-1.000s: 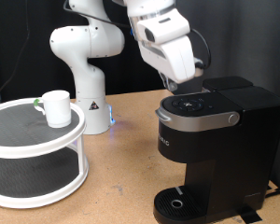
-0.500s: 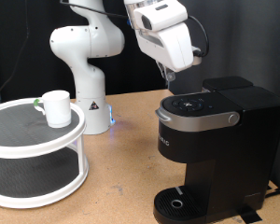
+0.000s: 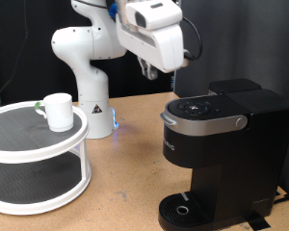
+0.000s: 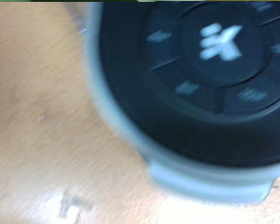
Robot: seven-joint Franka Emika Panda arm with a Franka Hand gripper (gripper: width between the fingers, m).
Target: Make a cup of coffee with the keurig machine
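The keurig machine point(image 3: 226, 144) stands at the exterior view's right on the wooden table, lid down, with nothing on its round drip tray point(image 3: 188, 210). My gripper point(image 3: 156, 73) hangs in the air above and to the left of the machine's top panel point(image 3: 202, 106), touching nothing. No fingers show in the blurred wrist view, which looks down on the round button panel point(image 4: 210, 56) and the silver band point(image 4: 205, 182). The white cup point(image 3: 58, 111) stands upright on the top tier of a white round shelf point(image 3: 19, 144) at the exterior view's left, far from the gripper.
A small green bit shows at the cup's handle on the shelf's top tier. The arm's white base point(image 3: 91, 96) stands behind, between shelf and machine. Bare wooden table point(image 3: 125, 183) lies between shelf and machine.
The gripper has risen from just above the machine's top panel and moved up and to the exterior view's left. The cup and the machine have not moved.
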